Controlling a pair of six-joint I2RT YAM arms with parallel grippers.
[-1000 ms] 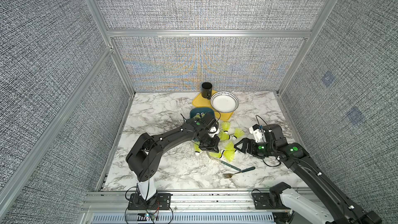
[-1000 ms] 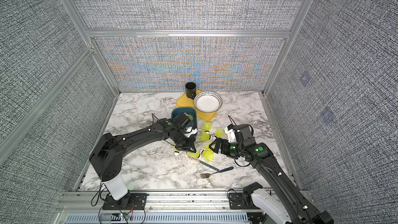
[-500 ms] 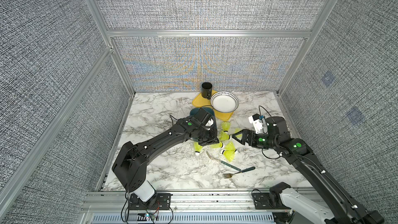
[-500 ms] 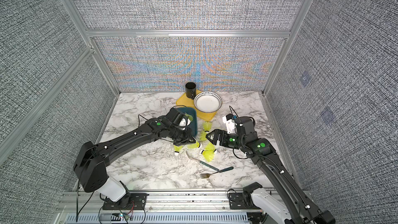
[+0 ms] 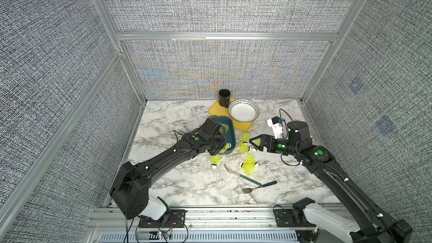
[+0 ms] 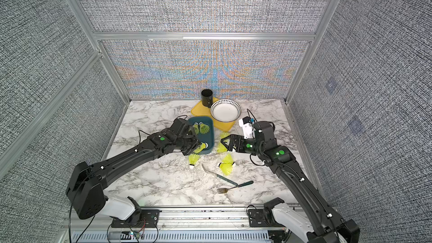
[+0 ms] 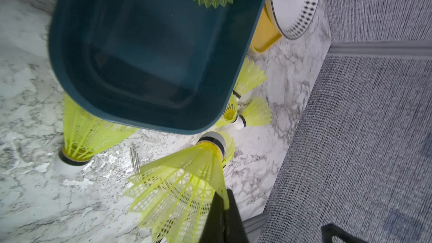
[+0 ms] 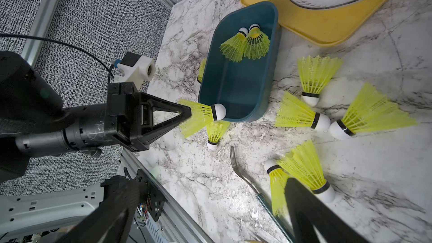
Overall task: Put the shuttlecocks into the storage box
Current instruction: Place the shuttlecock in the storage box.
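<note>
Above marble tabletop (image 5: 187,183), pinches 1 shuttlecock (image 8: 203,115) by skirt in closed left gripper (image 8: 189,113) at storage box (image 8: 233,85) rim; holds right gripper (image 5: 252,144) wide, empty. Risks rim bounce-out if released short.

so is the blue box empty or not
Not empty: two shuttlecocks lie at the far end of the storage box; the left gripper holds a third shuttlecock over its near rim.

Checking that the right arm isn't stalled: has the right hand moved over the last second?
Yes. The right hand has shifted rearward and is now nearer the bowl than before.
</note>
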